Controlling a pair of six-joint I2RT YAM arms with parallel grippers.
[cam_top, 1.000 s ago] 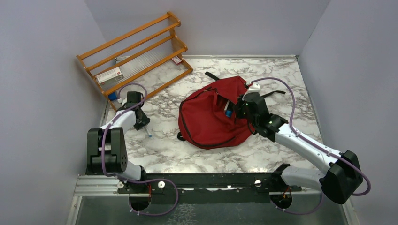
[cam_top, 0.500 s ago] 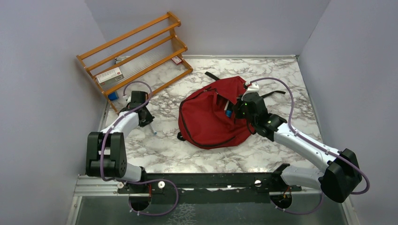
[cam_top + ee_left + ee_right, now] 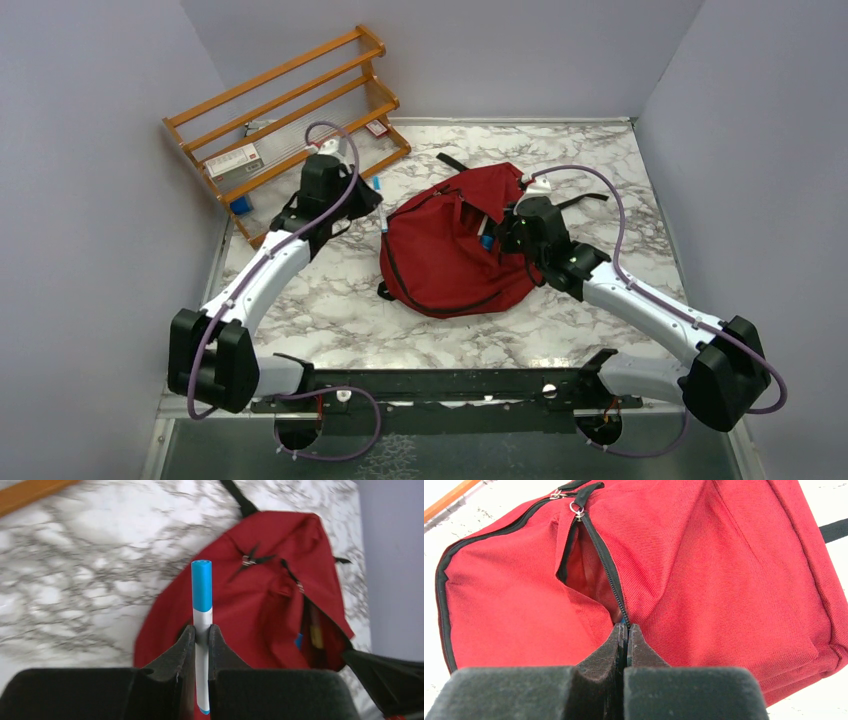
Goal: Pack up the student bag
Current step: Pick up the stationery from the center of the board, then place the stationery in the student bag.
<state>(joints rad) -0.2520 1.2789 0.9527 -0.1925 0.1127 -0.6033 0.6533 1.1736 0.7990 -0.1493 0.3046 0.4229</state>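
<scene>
The right gripper is pinching the student bag, lying mid-table, at its zipper, spreading the pocket. The left gripper is clamping a blue-capped marker beside the bag, not yet packed. More items are waiting on the wooden rack.

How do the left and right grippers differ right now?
Load: the left gripper is shut on a blue-capped white marker, a loose item. The right gripper is shut on the student bag itself, pinching its zipper edge at the open pocket.
Place: the left one is at the bag's edge nearer the wooden rack. The right one is at the opposite side.
Shared: both are shut and both are at the bag.
</scene>
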